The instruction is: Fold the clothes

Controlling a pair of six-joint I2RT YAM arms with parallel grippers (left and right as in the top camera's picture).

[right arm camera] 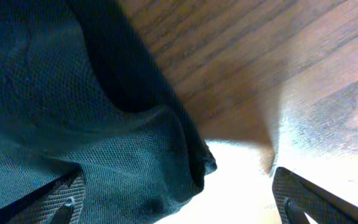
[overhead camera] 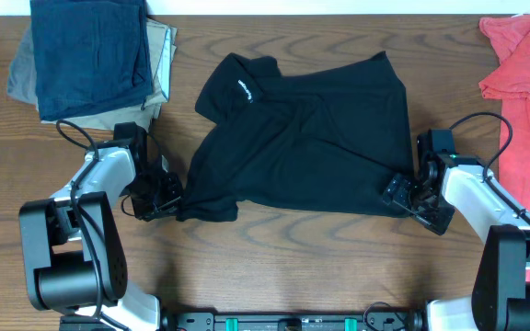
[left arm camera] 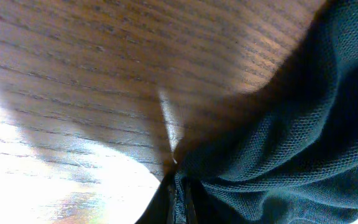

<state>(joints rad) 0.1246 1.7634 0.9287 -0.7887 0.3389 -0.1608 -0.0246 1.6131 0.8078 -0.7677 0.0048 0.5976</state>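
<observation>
Lying across the middle of the table (overhead camera: 293, 267): black shirt (overhead camera: 311, 138), long axis side to side, collar at the far left, hem edge nearest both arms. Left gripper (overhead camera: 167, 195) at the near-left corner, fingers together, seemingly pinching cloth. Right gripper (overhead camera: 397, 189) at the near-right corner, fingers (right arm camera: 300, 199) apart, hem corner between them. Both equally near.

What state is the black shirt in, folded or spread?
Mostly spread and rumpled, with no neat fold: the shirt lies open, its collar showing at top left and creases running across it.
</observation>
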